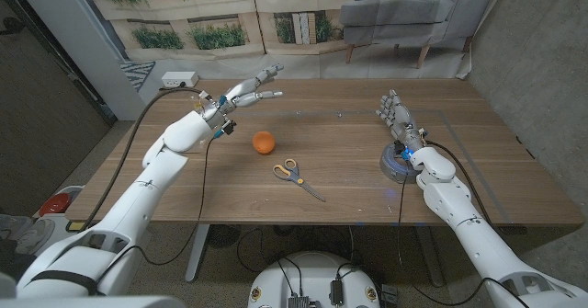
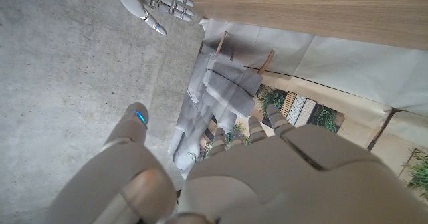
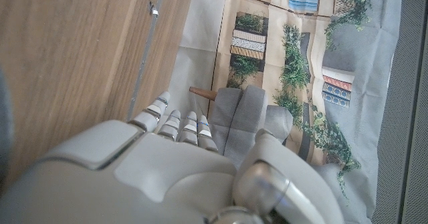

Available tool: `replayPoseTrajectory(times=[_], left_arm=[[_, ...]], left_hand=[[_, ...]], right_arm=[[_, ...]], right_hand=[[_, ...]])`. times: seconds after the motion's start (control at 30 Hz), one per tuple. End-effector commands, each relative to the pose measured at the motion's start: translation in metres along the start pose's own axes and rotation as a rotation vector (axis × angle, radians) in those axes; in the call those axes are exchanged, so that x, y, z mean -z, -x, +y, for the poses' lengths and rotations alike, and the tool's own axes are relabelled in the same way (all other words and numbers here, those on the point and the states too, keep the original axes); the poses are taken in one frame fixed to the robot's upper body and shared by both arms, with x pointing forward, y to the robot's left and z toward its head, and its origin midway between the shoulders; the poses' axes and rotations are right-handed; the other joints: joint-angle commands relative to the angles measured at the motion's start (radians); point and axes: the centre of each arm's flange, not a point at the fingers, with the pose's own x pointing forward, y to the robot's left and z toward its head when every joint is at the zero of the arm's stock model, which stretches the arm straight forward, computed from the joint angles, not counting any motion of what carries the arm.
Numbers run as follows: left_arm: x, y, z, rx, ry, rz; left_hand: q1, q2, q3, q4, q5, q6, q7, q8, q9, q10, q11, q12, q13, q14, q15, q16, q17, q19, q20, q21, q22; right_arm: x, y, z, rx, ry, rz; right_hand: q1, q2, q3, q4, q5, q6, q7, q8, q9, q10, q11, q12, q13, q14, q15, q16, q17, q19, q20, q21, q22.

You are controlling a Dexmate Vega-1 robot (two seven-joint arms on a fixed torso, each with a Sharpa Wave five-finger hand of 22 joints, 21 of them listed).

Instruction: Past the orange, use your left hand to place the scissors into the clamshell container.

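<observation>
1. The left hand [image 1: 246, 93] hangs in the air beyond the orange [image 1: 265, 142], fingers spread wide and holding nothing.
2. The right hand [image 1: 396, 117] is held level, pointing forward, well to the right of the orange, fingers apart and likewise empty; the left wrist view also catches it [image 2: 158, 1] against the wall beyond the table.
3. The scissors [image 1: 297, 176] lie flat on the table [image 1: 478, 161], just near-side and right of the orange, yellow handles toward it and blades pointing away toward the table's front edge. They are untouched, so the pick has not begun.
4. No clamshell container can be made out. A small round grey thing [image 1: 395, 162] sits by the right wrist, well right of the orange, but what it is I cannot tell.
5. Risks, as I judge them:
   - The left hand must come back over the orange to reach the scissors; a low sweep would likely knock the orange rolling.
   - Flat, thin scissors give fingers little to catch, so they may slide or pivot instead of lifting.
   - With no container identified, the drop target is uncertain.
   - Carrying toward the right hand invites a clash between arms.
</observation>
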Motion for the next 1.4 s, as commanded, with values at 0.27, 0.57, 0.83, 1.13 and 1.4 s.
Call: replayPoseTrajectory(times=[0.27, 0.57, 0.83, 1.13, 1.4], left_arm=[[-0.029, -0.013, 0.008, 0.135, -0.116, -0.084], [-0.043, -0.019, 0.007, 0.196, -0.163, -0.120], [-0.061, -0.024, 0.009, 0.256, -0.228, -0.167], [-0.076, -0.028, 0.009, 0.315, -0.271, -0.197], [-0.090, -0.035, 0.008, 0.403, -0.324, -0.218]], left_hand=[[0.039, -0.023, -0.014, 0.001, 0.013, 0.017, 0.005, 0.003, 0.006, -0.009, 0.003, -0.002, 0.006, -0.068, -0.001, 0.001, 0.002, -0.014, -0.006, -0.013, 0.005], [0.071, -0.048, -0.025, -0.001, 0.024, 0.021, 0.007, 0.003, 0.007, -0.012, 0.008, -0.005, 0.006, -0.071, 0.007, 0.000, 0.002, -0.006, -0.004, -0.018, 0.005], [0.101, -0.068, -0.037, 0.002, 0.035, 0.014, 0.007, -0.002, 0.008, -0.030, 0.007, -0.011, 0.008, -0.080, 0.020, -0.002, 0.002, -0.009, 0.016, -0.026, 0.005], [0.125, -0.082, -0.050, 0.009, 0.044, 0.013, -0.005, -0.004, 0.009, -0.038, 0.007, -0.011, 0.008, -0.087, 0.024, -0.001, 0.003, -0.009, 0.020, -0.033, 0.006], [0.155, -0.084, -0.056, 0.010, 0.053, -0.013, -0.003, -0.013, 0.009, -0.042, 0.011, -0.011, 0.009, -0.087, 0.011, 0.000, 0.003, -0.002, 0.005, -0.037, 0.006]], right_arm=[[-0.002, 0.001, 0.001, 0.005, 0.005, -0.015], [-0.001, 0.003, 0.001, 0.007, 0.002, -0.018], [-0.003, 0.005, -0.001, 0.013, 0.004, -0.024], [0.000, 0.008, -0.004, 0.022, -0.006, -0.027], [0.001, 0.010, -0.005, 0.028, -0.012, -0.031]], right_hand=[[0.000, -0.004, 0.008, 0.004, 0.002, 0.011, 0.002, 0.003, 0.004, 0.007, 0.000, 0.003, 0.005, 0.010, 0.001, 0.003, 0.003, 0.009, 0.004, 0.005, 0.004], [-0.001, -0.004, 0.009, 0.004, 0.002, 0.010, 0.003, 0.002, 0.004, 0.007, 0.001, 0.003, 0.005, 0.011, 0.001, 0.003, 0.003, 0.009, 0.004, 0.004, 0.004], [-0.002, -0.004, 0.010, 0.003, 0.001, 0.012, 0.004, 0.003, 0.004, 0.008, 0.003, 0.003, 0.005, 0.011, 0.003, 0.003, 0.003, 0.009, 0.004, 0.004, 0.004], [-0.002, -0.005, 0.011, 0.003, 0.001, 0.012, 0.004, 0.003, 0.004, 0.010, 0.001, 0.004, 0.005, 0.012, 0.002, 0.003, 0.003, 0.009, 0.004, 0.004, 0.004], [-0.003, -0.005, 0.011, 0.003, 0.000, 0.013, 0.004, 0.003, 0.004, 0.009, 0.003, 0.003, 0.005, 0.012, 0.003, 0.003, 0.003, 0.009, 0.004, 0.004, 0.004]])
